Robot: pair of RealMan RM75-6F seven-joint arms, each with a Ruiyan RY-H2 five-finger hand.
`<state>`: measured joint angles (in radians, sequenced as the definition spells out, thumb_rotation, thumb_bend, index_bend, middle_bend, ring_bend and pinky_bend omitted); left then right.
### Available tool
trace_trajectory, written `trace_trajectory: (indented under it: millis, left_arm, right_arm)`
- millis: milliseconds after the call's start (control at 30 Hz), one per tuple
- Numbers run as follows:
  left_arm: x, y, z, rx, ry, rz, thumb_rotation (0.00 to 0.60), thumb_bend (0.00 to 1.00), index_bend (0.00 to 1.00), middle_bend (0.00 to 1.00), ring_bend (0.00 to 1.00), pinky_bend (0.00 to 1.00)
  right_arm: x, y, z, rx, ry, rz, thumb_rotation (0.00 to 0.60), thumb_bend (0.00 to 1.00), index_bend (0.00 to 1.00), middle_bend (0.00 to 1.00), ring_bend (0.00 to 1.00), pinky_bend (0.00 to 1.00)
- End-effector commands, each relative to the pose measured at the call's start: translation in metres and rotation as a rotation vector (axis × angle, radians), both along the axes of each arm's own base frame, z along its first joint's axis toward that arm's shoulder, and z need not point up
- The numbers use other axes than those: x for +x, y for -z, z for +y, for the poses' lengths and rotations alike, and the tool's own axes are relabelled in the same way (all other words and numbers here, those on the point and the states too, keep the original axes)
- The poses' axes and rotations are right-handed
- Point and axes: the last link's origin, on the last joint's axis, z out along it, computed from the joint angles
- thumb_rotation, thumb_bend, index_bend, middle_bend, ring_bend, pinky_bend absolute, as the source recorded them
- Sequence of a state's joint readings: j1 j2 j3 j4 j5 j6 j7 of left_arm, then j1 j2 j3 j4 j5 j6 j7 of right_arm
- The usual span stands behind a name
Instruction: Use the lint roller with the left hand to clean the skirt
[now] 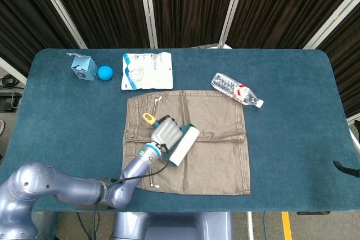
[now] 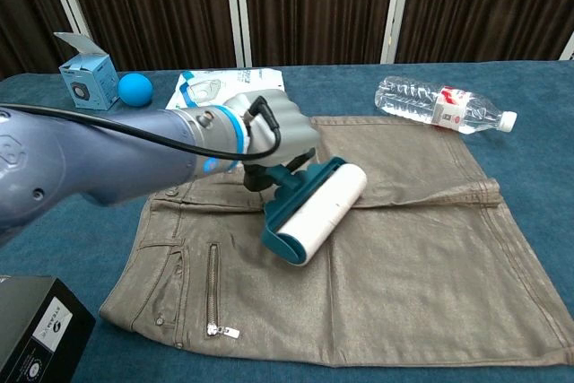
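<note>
Left hand (image 2: 278, 132) closed around teal handle of lint roller (image 2: 316, 210); white roll lying on skirt (image 2: 430, 248), near its middle, slightly toward waistband side; yellow handle tip visible from head view only. Right hand mostly out of frame, dark sliver at head view's right edge, state impossible to tell. For a good pass: keep roll flat on fabric, light even pressure, straight strokes across the crease toward far hem, avoid snagging zipper (image 2: 213, 286). Beyond skirt: water bottle (image 2: 441, 106) with red label, white pouch (image 2: 208, 89) with blue print, text unreadable; black box (image 2: 38, 336), small print illegible.
</note>
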<state>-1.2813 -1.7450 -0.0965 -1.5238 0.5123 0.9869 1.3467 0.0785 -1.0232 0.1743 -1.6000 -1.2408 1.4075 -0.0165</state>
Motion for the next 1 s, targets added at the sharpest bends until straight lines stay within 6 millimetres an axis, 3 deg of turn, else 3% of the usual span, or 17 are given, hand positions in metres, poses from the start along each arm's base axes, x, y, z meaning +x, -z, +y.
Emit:
trace_trajectory:
  millis: [33,300,567,867,1000]
  left_arm:
    - [0.018,0.012,-0.014,-0.01,0.045,0.001,0.6,0.64,0.54,0.45,0.38,0.44]
    - [0.019,0.021,-0.019,-0.003,0.053,0.029,0.6,0.64,0.54,0.45,0.38,0.44]
    - [0.001,0.006,-0.004,0.053,0.017,0.051,0.6,0.64,0.54,0.46,0.38,0.44]
    - [-0.061,-0.034,0.036,0.151,-0.143,0.065,0.6,0.64,0.54,0.46,0.38,0.44]
    - [-0.101,-0.061,0.058,0.221,-0.229,0.075,0.6,0.64,0.54,0.46,0.38,0.44]
  right_arm:
    - [0.0,-0.001,0.001,-0.002,0.0,0.001,0.6,0.0,0.0,0.0,0.0,0.0]
    - [0.001,-0.002,0.001,-0.009,-0.003,-0.001,0.6,0.0,0.0,0.0,0.0,0.0]
    - [0.001,-0.003,0.002,-0.009,-0.006,-0.003,0.6,0.0,0.0,0.0,0.0,0.0]
    - [0.005,0.001,0.002,-0.002,-0.019,0.017,0.6,0.0,0.0,0.0,0.0,0.0]
    - [0.009,0.005,0.002,0.007,-0.031,0.027,0.6,0.0,0.0,0.0,0.0,0.0]
